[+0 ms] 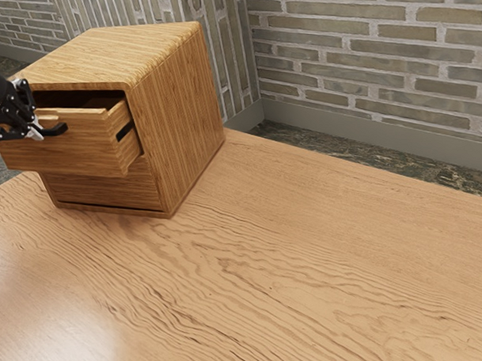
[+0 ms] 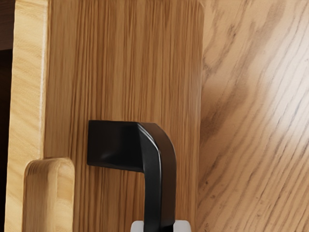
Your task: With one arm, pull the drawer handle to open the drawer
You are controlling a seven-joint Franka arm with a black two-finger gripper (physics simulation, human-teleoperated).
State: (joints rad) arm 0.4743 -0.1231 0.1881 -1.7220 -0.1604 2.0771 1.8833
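Fingers (image 2: 157, 164) at the drawer handle (image 2: 48, 193), one just beside it, grip not discernible, drawer (image 1: 76, 147) partly out of cabinet (image 1: 173, 91)

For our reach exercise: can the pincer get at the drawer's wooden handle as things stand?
Probably yes: the pincer sits at the front of the open drawer, right by its handle, nothing between.
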